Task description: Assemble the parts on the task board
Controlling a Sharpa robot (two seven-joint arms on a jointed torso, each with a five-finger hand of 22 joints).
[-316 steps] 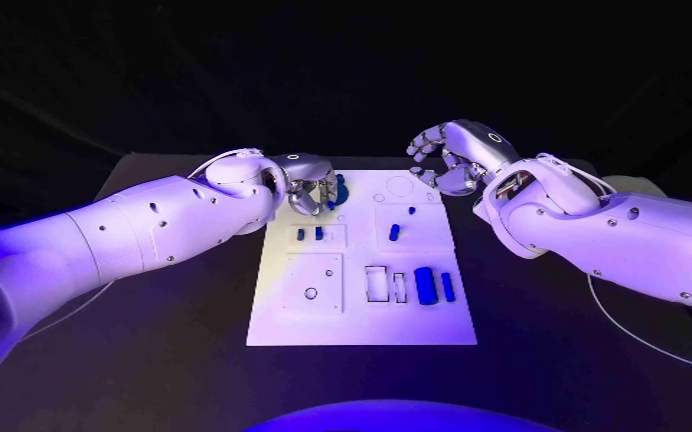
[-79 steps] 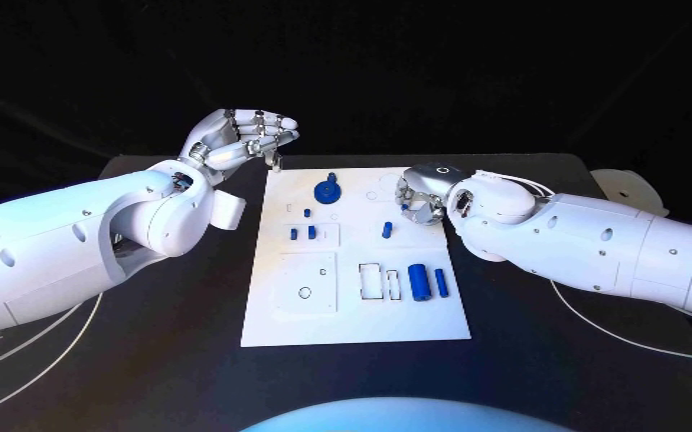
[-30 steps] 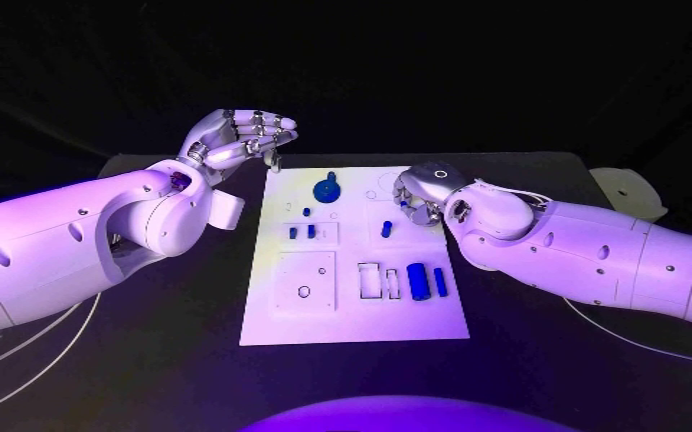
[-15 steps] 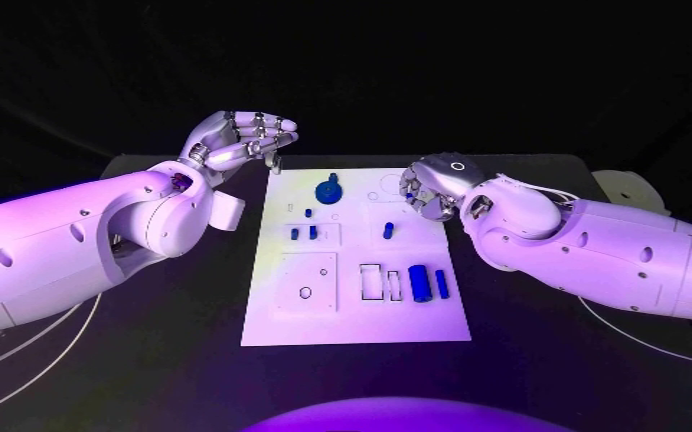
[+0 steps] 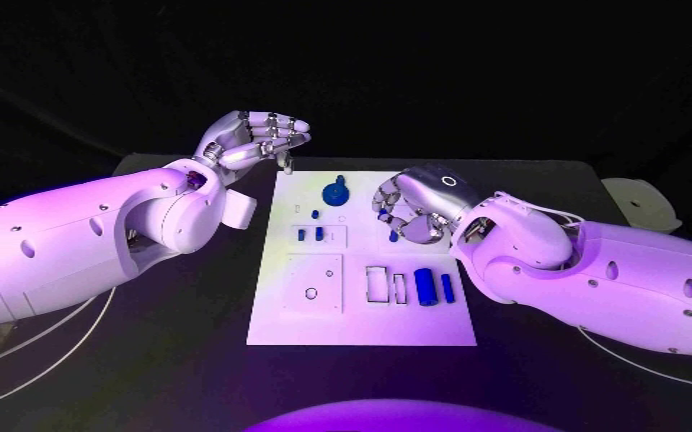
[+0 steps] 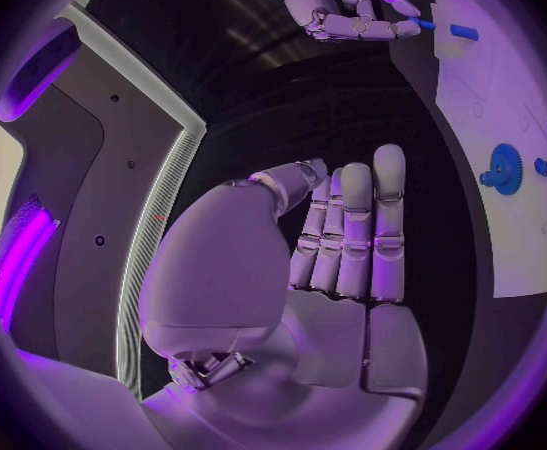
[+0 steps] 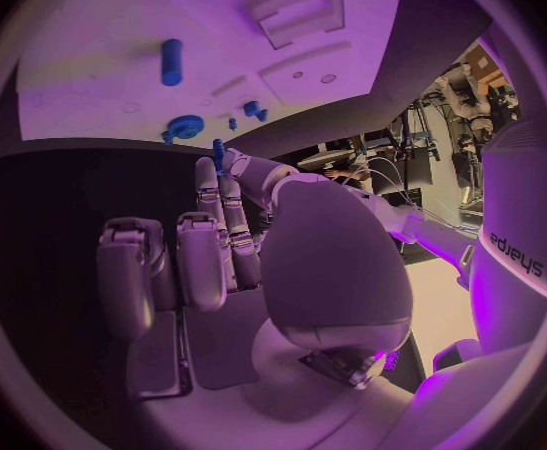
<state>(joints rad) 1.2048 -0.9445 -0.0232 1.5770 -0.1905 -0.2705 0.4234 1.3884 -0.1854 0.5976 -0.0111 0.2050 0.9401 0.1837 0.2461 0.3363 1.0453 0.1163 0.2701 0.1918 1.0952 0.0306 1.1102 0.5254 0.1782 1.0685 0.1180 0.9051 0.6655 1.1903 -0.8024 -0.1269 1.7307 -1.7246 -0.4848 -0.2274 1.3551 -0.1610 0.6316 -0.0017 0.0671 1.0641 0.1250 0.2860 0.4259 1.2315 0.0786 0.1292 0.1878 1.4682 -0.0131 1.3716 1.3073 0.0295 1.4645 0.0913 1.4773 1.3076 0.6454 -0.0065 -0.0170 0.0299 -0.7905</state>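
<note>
The white task board lies in the middle of the black table. My right hand is well above its middle right, and its fingertips pinch a small blue peg. The peg is lifted off the board. A blue gear sits at the board's far end. Two short blue pegs stand left of the hand. A thick blue cylinder and a slim blue piece lie at the near right. My left hand hangs beyond the board's far left corner, fingers curled in on nothing.
A square panel with small holes and two rectangular slots take up the board's near half. My left forearm lies along the board's left side. My right forearm crosses the table at the right. A pale round object sits at the table's right edge.
My right hand has moved towards the board's middle, from the far right edge to closing round the small peg. The left hand has risen and moved off to the left. The camera has shifted slightly.
</note>
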